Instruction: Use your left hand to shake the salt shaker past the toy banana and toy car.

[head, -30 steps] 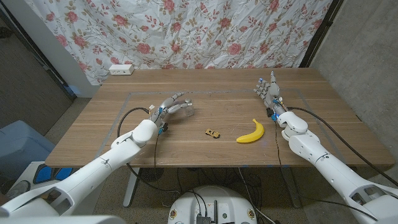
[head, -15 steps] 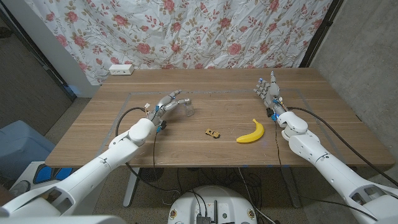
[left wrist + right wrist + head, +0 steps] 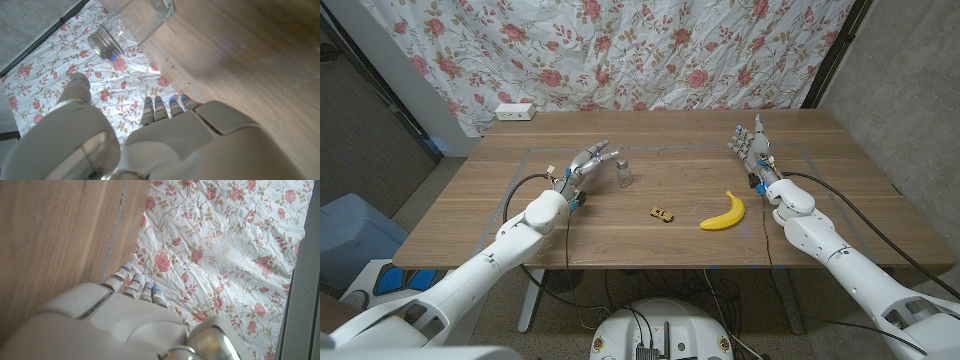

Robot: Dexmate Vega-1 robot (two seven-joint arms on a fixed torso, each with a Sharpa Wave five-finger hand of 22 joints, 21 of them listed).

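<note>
The salt shaker (image 3: 623, 172), clear glass with a metal cap, stands upright on the table left of centre. It also appears close up in the left wrist view (image 3: 132, 22). My left hand (image 3: 588, 162) (image 3: 150, 140) is just left of it, fingers apart and off the glass, holding nothing. The small toy car (image 3: 662, 213) lies nearer the front, right of the shaker. The yellow toy banana (image 3: 724, 212) lies further right. My right hand (image 3: 751, 143) (image 3: 135, 325) stands at the right side of the table, fingers apart and empty.
A white power strip (image 3: 514, 112) sits at the table's back left edge. A flowered curtain (image 3: 650, 50) hangs behind the table. A thin taped outline (image 3: 670, 149) marks a rectangle on the wood. Cables run along both forearms.
The left hand was already open by the shaker before; now the shaker still stands upright on the table and the hand has drawn slightly left. The right arm has not moved.
</note>
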